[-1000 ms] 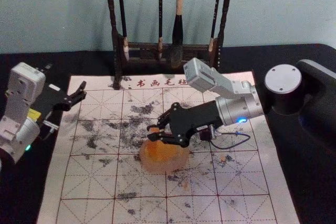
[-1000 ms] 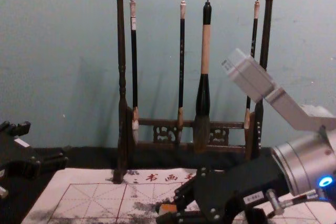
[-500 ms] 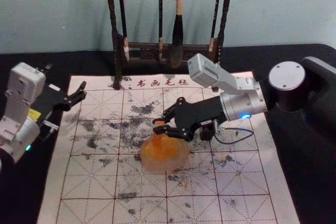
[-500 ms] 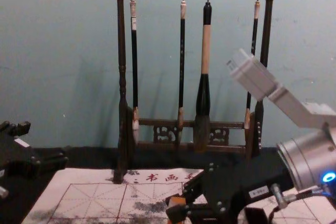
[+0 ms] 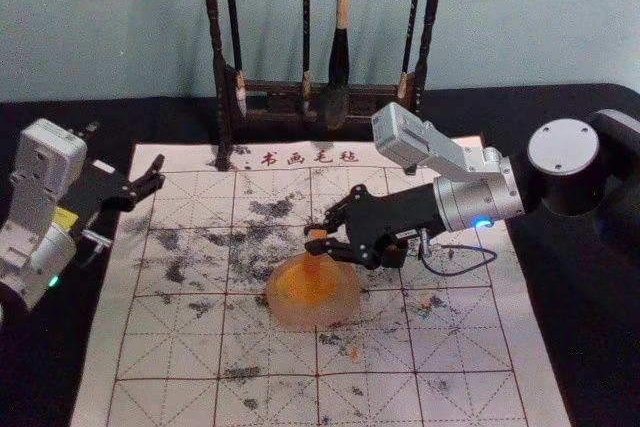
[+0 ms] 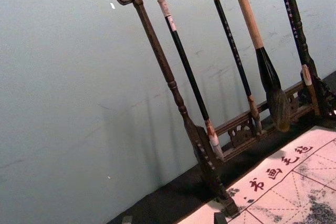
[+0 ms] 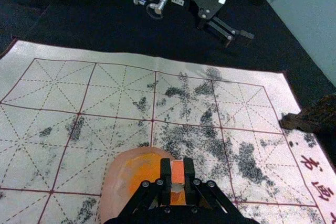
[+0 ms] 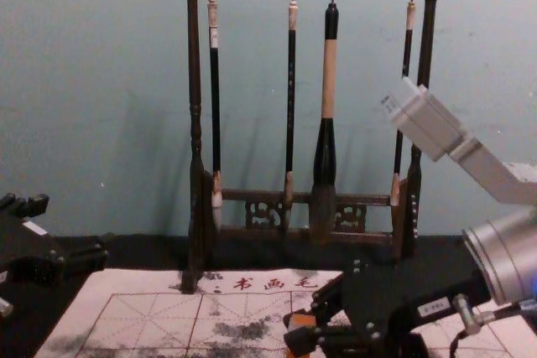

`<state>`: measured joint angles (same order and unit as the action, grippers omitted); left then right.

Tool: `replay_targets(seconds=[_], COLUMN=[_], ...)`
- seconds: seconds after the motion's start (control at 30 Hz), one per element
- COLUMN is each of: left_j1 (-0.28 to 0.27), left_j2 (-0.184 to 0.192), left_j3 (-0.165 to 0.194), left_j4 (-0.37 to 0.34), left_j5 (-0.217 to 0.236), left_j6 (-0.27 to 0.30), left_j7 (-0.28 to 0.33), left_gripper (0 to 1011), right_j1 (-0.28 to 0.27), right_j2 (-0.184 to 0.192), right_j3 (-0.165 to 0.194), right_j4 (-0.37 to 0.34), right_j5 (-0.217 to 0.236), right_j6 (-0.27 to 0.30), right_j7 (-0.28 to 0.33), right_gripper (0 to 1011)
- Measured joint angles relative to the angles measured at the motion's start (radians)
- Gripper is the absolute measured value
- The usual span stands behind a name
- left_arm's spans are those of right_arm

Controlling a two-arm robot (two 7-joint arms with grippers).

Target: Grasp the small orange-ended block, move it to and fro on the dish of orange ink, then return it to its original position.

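My right gripper [image 5: 321, 239] is over the far right part of the round ink dish [image 5: 312, 319], shut on the orange-ended block [image 5: 316, 237], which stands upright between its fingertips. In the right wrist view the gripper [image 7: 178, 174] pinches the block [image 7: 177, 172] above the orange ink of the dish [image 7: 111, 192]. The chest view has the block [image 8: 302, 321] at the fingertips, low and right of the middle. My left gripper [image 5: 152, 183] is parked at the mat's left edge with its fingers apart; its fingertips [image 6: 173, 219] show at the bottom of the left wrist view.
A wooden rack [image 5: 224, 97] with several hanging brushes stands at the mat's far edge. The gridded, ink-spotted mat [image 5: 170, 347] lies under the dish. A small dark block [image 5: 392, 253] sits on the mat beneath the right gripper.
My right gripper has moved to the right across the dish, carrying the orange-ended block with it. The left arm has kept still.
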<state>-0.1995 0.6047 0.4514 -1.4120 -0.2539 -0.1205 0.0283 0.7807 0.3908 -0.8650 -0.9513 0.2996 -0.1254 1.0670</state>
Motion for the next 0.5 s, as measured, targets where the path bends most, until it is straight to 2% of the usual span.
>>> replay_targets(seconds=[0.37,0.5], left_j1=[0.0,0.0], left_j2=[0.0,0.0], left_j3=[0.0,0.0], left_j4=[0.0,0.0], left_j5=[0.0,0.0], left_j6=[0.0,0.0], left_j7=[0.0,0.0], left_gripper=[1002,1001], right_j1=[-0.008,-0.015], right_j2=[0.008,0.023], right_j3=[0.007,0.017], right_j4=[-0.019,-0.056], right_j5=[0.002,0.014], right_j6=[0.003,0.009], right_j7=[-0.002,-0.004], right_gripper=[134,134])
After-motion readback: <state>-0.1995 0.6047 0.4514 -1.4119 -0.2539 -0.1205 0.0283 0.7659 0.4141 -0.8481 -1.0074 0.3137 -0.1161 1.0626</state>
